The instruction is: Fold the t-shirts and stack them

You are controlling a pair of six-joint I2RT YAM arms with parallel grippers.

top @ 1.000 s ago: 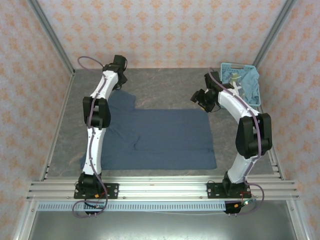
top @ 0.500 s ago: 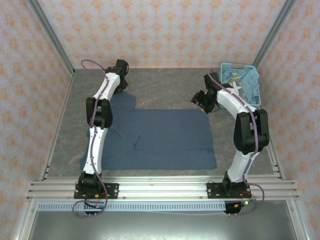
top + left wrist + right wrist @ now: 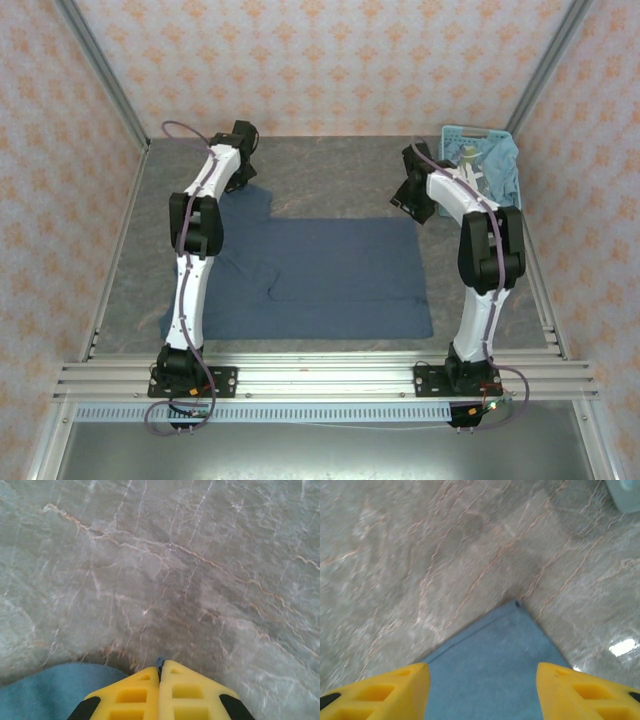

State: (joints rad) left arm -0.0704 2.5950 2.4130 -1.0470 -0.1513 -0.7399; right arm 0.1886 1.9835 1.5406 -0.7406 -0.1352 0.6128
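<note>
Table (image 3: 330, 165): one spread t-shirt (image 3: 320, 275) lies flat across the middle, its long side running left to right, one sleeve reaching toward the far left. Basket (image 3: 452, 133) stands in the far right corner, behind and to the right of that shirt and apart from it; bundled t-shirts (image 3: 502, 170) lie in it. Left gripper (image 3: 240, 180) sits at the far-left sleeve edge. Right gripper (image 3: 412, 200) hangs over the shirt's far right corner, between shirt and basket.

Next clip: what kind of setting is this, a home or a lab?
Probably a staged lab cell: wallpapered panels on aluminium framing, two arms bolted to a rail, a t-shirt on a stone-look table.
</note>
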